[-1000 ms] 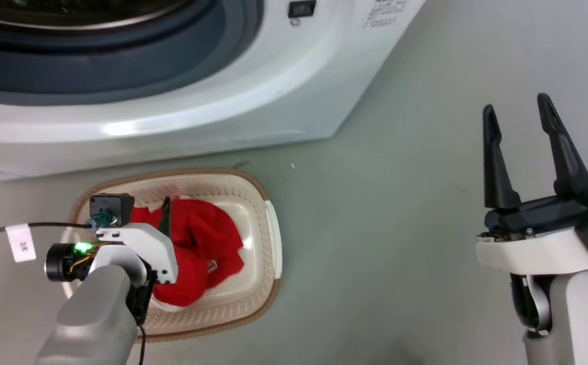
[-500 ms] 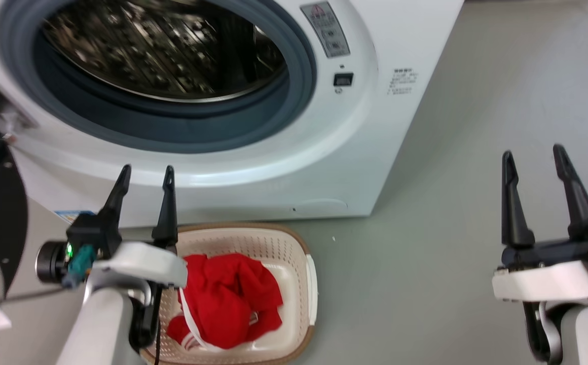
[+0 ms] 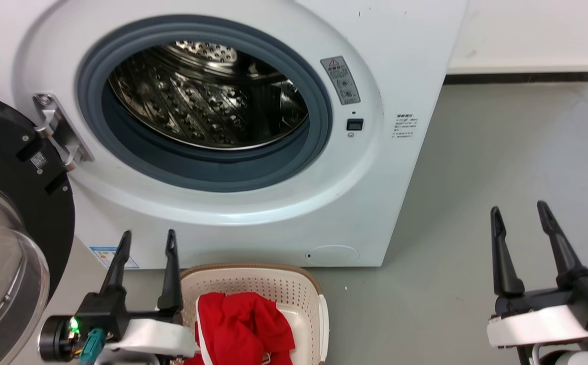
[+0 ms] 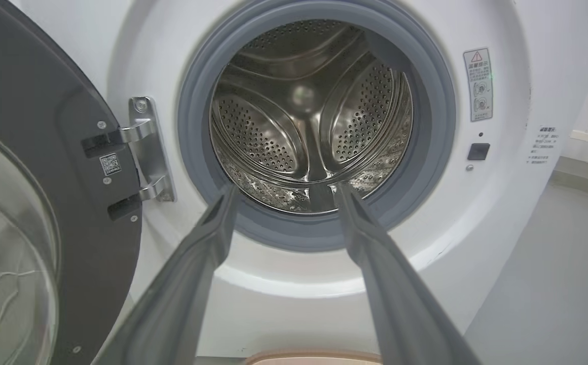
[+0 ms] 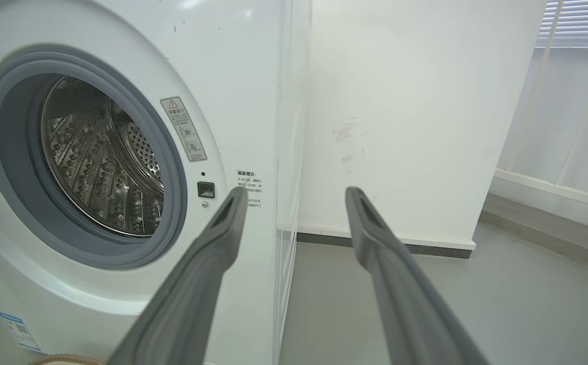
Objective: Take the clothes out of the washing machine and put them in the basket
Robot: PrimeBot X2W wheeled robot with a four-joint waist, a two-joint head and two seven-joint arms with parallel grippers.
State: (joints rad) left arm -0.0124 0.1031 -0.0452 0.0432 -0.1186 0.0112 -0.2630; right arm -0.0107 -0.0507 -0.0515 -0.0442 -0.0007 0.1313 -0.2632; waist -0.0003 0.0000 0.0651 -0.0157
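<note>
The washing machine (image 3: 375,177) stands with its door (image 3: 0,203) swung wide, the drum (image 3: 208,96) showing bare perforated steel. On the floor just before it, the basket (image 3: 273,284) holds the red clothes (image 3: 243,329). The left gripper (image 3: 148,235) beside the basket and the right gripper (image 3: 518,209) well apart both have fingers spread.

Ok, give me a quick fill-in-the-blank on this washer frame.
1. The red clothes lie in the ____.
2. The door of the washing machine stands ____.
3. The drum shows ____ clothes inside.
4. The left pincer and the right pincer are open and hold ____.

Missing words: basket; open; no; nothing.
</note>
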